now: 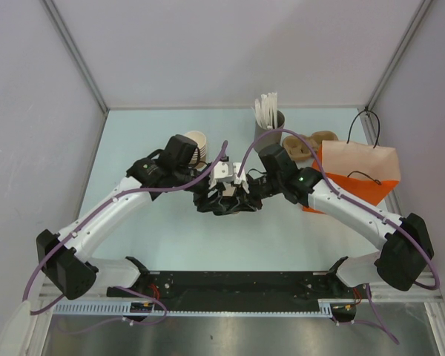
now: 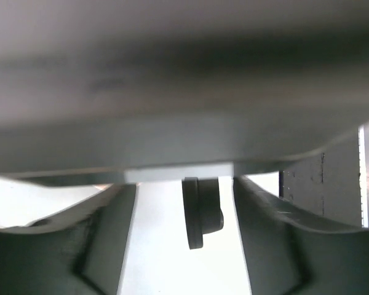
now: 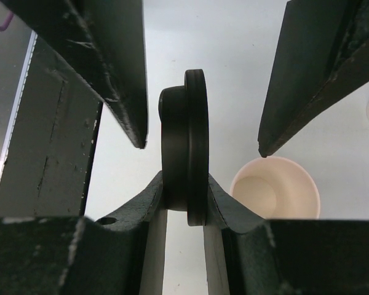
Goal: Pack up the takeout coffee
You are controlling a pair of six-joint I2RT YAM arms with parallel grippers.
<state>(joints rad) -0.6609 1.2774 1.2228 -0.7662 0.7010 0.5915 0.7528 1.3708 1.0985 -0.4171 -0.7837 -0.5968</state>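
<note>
1. While the right gripper (image 3: 184, 182) pinches the black lid (image 3: 186, 123) edge-on by its rim, the two grippers meet tip to tip.
2. Left gripper (image 2: 183, 184) is spread, with one finger on either side of the lid, neither touching it.
3. A lidless tan cup (image 3: 275, 187) stands upright past the right gripper's fingertips, off to their right.

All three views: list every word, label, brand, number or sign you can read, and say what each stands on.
No readable text in any view.
orange paper bag: plain, no print visible.
black lid: no markings visible.
</note>
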